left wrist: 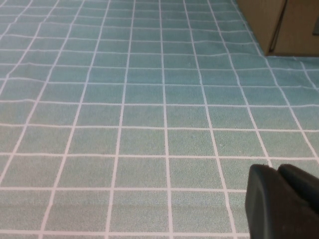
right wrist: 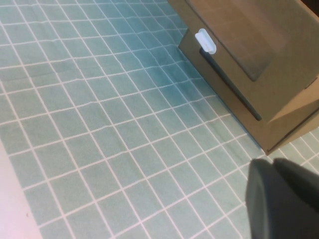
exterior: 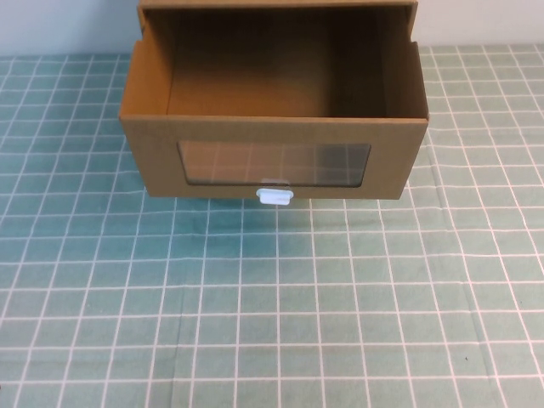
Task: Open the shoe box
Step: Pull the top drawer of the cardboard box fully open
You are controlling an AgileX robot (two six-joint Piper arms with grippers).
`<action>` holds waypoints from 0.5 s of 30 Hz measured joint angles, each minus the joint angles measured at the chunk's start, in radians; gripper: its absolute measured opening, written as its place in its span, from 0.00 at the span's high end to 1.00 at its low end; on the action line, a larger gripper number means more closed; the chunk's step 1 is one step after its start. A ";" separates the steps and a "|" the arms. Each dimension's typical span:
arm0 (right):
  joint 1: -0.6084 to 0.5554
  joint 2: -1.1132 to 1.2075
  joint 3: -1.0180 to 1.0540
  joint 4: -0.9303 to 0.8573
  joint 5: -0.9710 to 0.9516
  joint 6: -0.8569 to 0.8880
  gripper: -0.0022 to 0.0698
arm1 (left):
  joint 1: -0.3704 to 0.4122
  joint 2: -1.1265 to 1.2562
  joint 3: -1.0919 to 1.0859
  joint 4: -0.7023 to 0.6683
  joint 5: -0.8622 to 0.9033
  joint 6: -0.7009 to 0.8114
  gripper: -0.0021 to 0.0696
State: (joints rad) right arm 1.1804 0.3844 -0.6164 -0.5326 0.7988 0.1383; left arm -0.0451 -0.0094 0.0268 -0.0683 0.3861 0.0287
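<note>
The brown cardboard shoe box [exterior: 149,157] stands at the far middle of the table. Its windowed front part is out toward me from the outer sleeve [exterior: 280,5], and the inside [exterior: 255,76] shows, empty. A white pull tab [exterior: 274,196] sits at the bottom of the front, under the clear window [exterior: 272,163]. Neither gripper appears in the high view. My left gripper [left wrist: 277,173] is shut on nothing, low over the cloth, with a box corner [left wrist: 279,25] far off. My right gripper [right wrist: 273,165] is shut on nothing, a short way from the box [right wrist: 289,84] and its tab [right wrist: 205,41].
A green cloth with white grid lines [exterior: 272,306] covers the table, with slight wrinkles. A pale wall [exterior: 59,25] runs behind the box. A pale strip [right wrist: 10,209] borders the cloth in the right wrist view.
</note>
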 joint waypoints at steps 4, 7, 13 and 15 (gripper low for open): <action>0.000 0.000 0.000 0.000 0.000 0.000 0.99 | 0.000 0.000 0.000 0.002 0.000 0.000 0.98; -0.048 -0.028 0.000 0.005 -0.004 0.000 0.99 | 0.000 0.000 0.000 0.002 0.000 0.000 0.98; -0.402 -0.141 0.000 0.179 -0.069 0.085 0.99 | 0.000 -0.002 0.000 0.002 0.000 0.000 0.98; -0.568 -0.175 0.000 0.296 -0.102 0.112 0.99 | 0.000 -0.002 0.000 0.002 0.000 0.000 0.98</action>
State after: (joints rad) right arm 0.6129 0.2091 -0.6164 -0.2371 0.6969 0.2501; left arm -0.0451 -0.0110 0.0268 -0.0666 0.3861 0.0287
